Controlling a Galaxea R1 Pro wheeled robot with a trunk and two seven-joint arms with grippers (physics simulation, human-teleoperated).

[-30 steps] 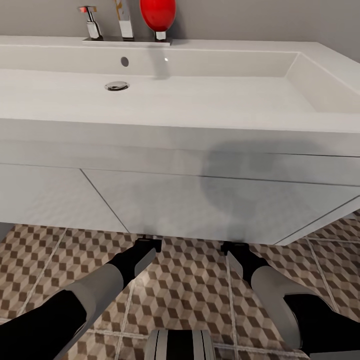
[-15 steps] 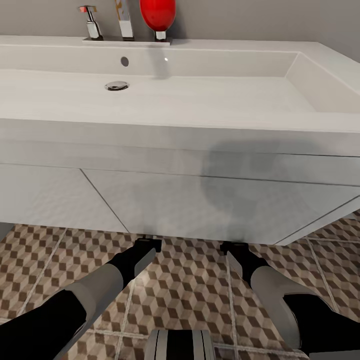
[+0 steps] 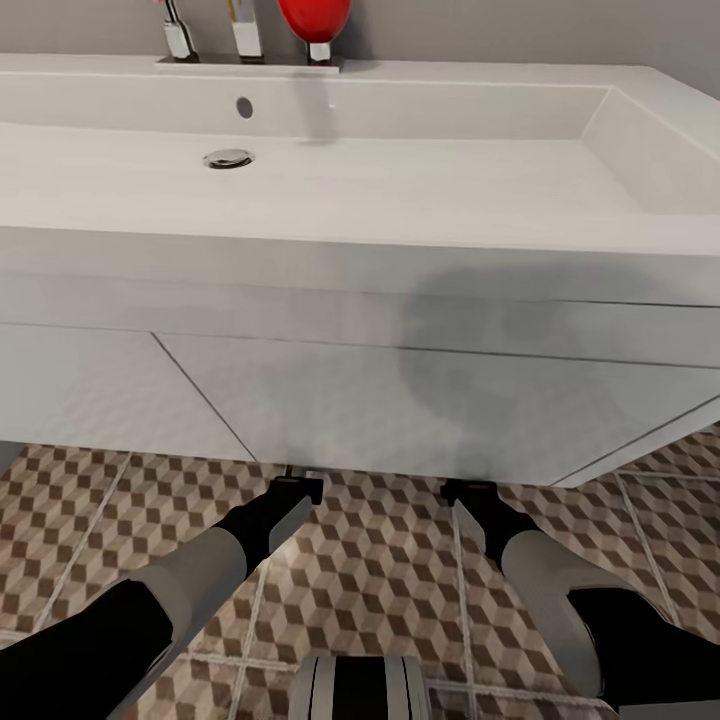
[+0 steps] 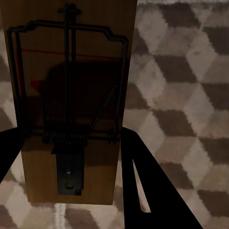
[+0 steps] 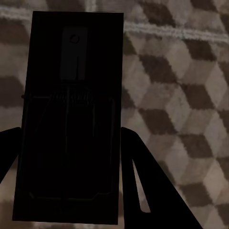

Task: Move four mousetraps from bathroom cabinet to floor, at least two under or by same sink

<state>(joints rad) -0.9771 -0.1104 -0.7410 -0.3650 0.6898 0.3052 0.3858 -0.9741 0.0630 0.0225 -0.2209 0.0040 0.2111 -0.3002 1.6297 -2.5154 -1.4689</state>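
Two mousetraps, a brown board (image 4: 71,102) in the left gripper (image 4: 67,157) and a shadowed one (image 5: 71,119) in the right gripper (image 5: 67,157), both clamped, long axes vertical in frame.

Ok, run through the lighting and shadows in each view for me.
Head view: even, soft light, with a blurry grey shadow on the white vanity front. Left wrist view: the mousetrap is dim, a dark patch across its board. Right wrist view: the other mousetrap is nearly black, its wire barely readable; the floor tiles look pixelated.
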